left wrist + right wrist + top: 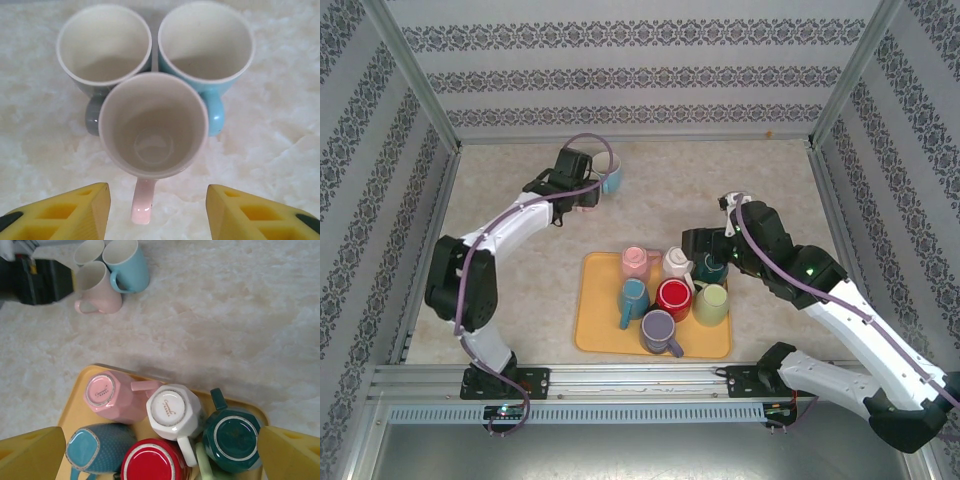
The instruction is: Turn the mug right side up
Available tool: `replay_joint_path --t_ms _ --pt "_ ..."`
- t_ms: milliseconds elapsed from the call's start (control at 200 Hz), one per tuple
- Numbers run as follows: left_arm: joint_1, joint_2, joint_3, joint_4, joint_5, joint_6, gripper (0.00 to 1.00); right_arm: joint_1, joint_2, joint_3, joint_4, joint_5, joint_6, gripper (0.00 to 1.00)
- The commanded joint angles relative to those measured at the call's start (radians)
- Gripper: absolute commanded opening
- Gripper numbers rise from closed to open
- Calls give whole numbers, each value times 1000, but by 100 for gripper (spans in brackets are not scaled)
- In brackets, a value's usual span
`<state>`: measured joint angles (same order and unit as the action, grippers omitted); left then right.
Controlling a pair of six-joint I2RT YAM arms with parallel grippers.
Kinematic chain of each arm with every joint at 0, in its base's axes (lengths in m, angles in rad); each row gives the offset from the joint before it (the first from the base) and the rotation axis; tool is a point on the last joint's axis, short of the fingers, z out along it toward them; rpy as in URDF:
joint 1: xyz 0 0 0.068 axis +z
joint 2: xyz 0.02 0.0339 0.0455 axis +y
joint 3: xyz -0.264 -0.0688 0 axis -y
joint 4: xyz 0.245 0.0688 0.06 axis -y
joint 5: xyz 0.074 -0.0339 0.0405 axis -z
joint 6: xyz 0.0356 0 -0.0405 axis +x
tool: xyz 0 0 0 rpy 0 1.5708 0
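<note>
Both our pincers gape, empty. Left gripper (157, 205) faces the upright pink mug (152, 125) (untouched); right gripper (162, 440) overhangs the tray (75, 412).

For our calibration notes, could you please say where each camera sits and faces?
Top external: above, behind the bases, looking down on both arms and tray.
Left wrist: above three upright mugs, facing down; yellow fingertips at bottom.
Right wrist: above the tray's overturned mugs, facing down; fingertips at corners.
Both wrist views share the upright mugs.
</note>
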<state>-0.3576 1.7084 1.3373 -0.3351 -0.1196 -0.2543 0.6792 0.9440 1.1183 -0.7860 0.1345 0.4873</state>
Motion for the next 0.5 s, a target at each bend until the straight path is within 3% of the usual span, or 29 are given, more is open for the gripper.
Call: replay_joint_path --t_ms 0,265,495 --pt "11 -95 -30 2 25 -29 55 14 29 44 -75 -13 -60 98" --pt "5 -300 -53 -155 137 -2 54 55 169 99 -207 -90 -145 93" --pt "-1 -526 -239 -168 167 -55 54 168 384 218 -230 -71 -89 92"
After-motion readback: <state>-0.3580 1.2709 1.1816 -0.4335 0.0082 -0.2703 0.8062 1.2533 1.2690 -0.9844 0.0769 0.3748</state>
